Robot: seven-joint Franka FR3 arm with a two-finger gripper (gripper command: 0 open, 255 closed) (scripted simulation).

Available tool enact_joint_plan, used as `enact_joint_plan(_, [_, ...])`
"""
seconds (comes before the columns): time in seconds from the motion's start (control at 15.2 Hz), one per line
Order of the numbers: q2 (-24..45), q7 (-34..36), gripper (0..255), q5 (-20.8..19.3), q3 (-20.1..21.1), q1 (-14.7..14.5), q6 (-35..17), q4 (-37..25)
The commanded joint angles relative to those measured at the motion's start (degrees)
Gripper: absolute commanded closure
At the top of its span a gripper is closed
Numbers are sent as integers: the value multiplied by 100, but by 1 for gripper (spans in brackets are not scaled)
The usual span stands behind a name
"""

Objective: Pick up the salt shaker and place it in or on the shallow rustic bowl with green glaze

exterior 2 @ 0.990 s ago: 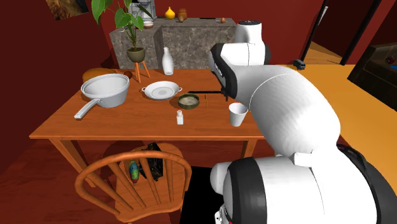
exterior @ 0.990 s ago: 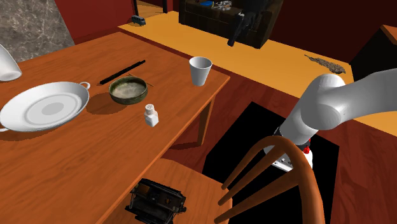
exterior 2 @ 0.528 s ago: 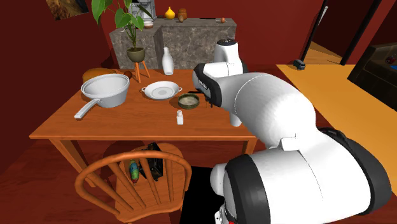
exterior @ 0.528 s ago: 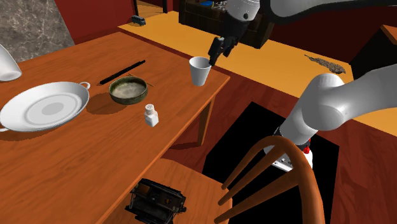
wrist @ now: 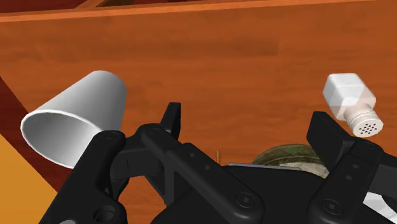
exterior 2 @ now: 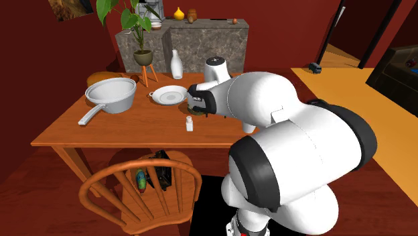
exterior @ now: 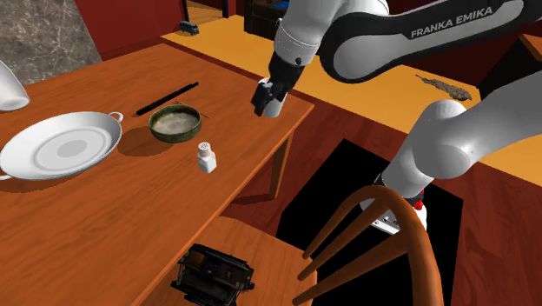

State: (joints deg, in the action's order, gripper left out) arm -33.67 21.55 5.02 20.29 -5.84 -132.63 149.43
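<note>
The gripper (exterior: 261,99) is hovering over a corner of the wooden table (exterior: 104,226), right by the white cup (exterior: 278,106). From the shoulder view it is overlapping that cup, so I cannot tell whether the 2 are touching. In the wrist view the 2 black fingers (wrist: 170,119) are standing wide apart, with bare tabletop and a sliver of green rim showing between them. The hand is released and gripping no object. The cup is sitting outside the fingers, off beside 1 of them.

The salt shaker (exterior: 206,157) is standing upright on the table, white with a dotted cap, untouched and apart from the gripper. It is sitting near the bowl (exterior: 175,123), toward the shoulder view's lower right of it, with a strip of wood between them. The bowl, dull green outside and paler inside, is resting flat on the table.

A pair of black chopsticks (exterior: 167,98) is lying just beyond the bowl, and a white handled dish (exterior: 59,146) is sitting to the shoulder view's left of it. In the second exterior view a white pan (exterior 2: 110,94) and a white bottle (exterior 2: 176,65) are standing farther along the table. The big white arm (exterior 2: 268,100) is reaching out over the tabletop, with the shaker showing just below its black hand. A wooden chair (exterior: 261,249) is standing at the table's near edge, and 1 dark object (exterior: 213,274) is sitting on its seat.
</note>
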Motion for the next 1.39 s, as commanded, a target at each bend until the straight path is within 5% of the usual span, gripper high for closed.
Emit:
enact_joint_plan(0.0, [293, 256, 0, -25, 265, 8, -416, 17])
enact_joint_plan(0.26, [1045, 893, 0, -325, 881, 205, -1170, -151])
enact_joint_plan(0.53, [1890, 1817, 0, -1086, 1646, 668, -1806, -467])
enact_joint_plan(0.73, [2631, 2884, 0, -2211, 2305, 1185, -2113, -829])
enact_joint_plan(0.86, [3235, 3836, 0, -3321, 2663, 1466, -2148, -1159])
enact_joint_plan(1.32, [4135, 4969, 0, -4880, 2395, 1313, -2176, -1508])
